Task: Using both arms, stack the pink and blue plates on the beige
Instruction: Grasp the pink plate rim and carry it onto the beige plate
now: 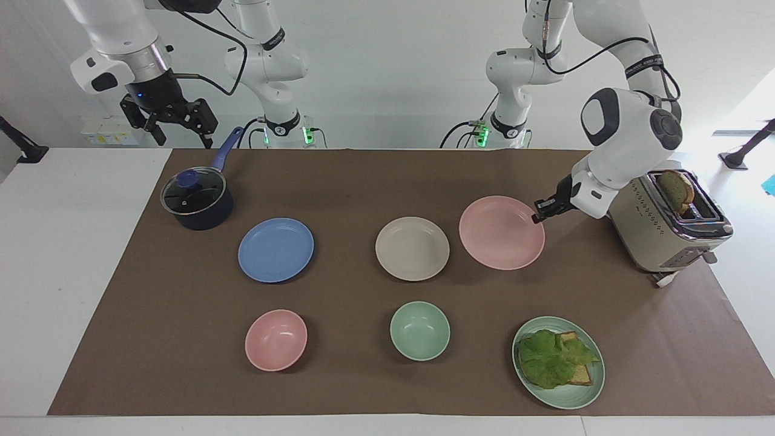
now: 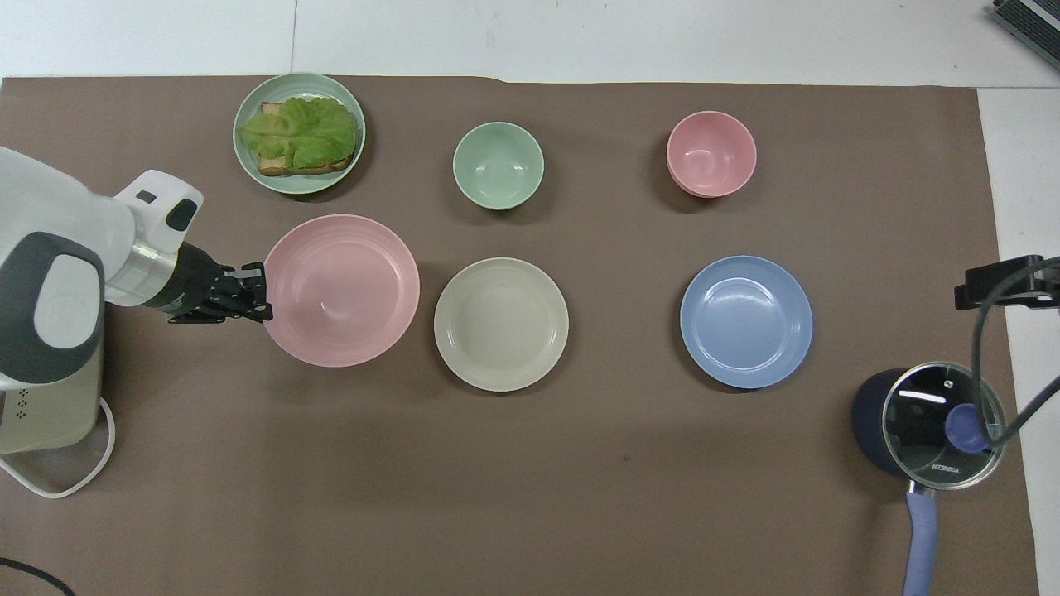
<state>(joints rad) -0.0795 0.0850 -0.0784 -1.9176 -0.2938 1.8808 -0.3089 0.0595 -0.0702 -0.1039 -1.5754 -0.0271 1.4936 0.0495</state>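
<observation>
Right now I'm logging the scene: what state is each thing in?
pink plate: lifted, gripped at rim
left gripper: shut on it
right gripper: open, waiting over the table's edge
beige plate: empty
blue plate: empty
saucepan: lidded
toaster: holds bread

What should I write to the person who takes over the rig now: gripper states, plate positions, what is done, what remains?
Left gripper: shut on the pink plate at its rim, lifted in the air beside the beige plate.
Right gripper: open, waiting over the table edge by the saucepan.
Blue plate: on the mat, toward the right arm's end, untouched.
Done: pink plate picked up.
Left: set pink on beige, then stack blue on top.
</observation>
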